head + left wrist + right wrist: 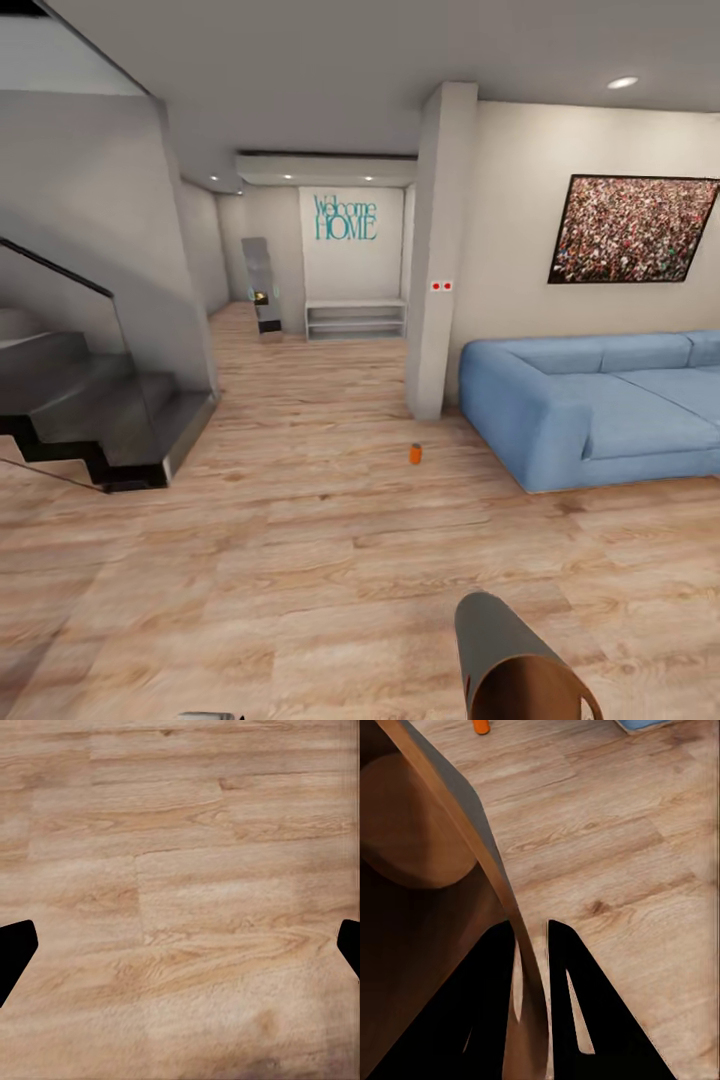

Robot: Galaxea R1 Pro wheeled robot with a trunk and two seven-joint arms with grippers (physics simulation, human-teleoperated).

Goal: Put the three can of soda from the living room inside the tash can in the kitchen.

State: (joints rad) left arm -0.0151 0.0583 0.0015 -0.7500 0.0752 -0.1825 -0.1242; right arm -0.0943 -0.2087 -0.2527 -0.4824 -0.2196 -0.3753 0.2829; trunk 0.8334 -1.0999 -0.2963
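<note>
One orange soda can (415,454) stands on the wood floor a little in front of the pillar, left of the sofa's end; its bottom edge also peeks into the right wrist view as the can (481,726). The trash can (520,660), grey outside and coppery brown inside, lies tilted at the bottom of the head view. My right gripper (531,926) is shut on the trash can's wall (412,825), one finger inside and one outside. My left gripper (180,945) is open over bare floor planks. The other two cans are out of view.
A blue sofa (590,410) fills the right side under a framed picture (632,230). A white pillar (440,250) stands beside it. A dark staircase (100,410) is at the left. A hallway with a white shelf (355,320) lies ahead.
</note>
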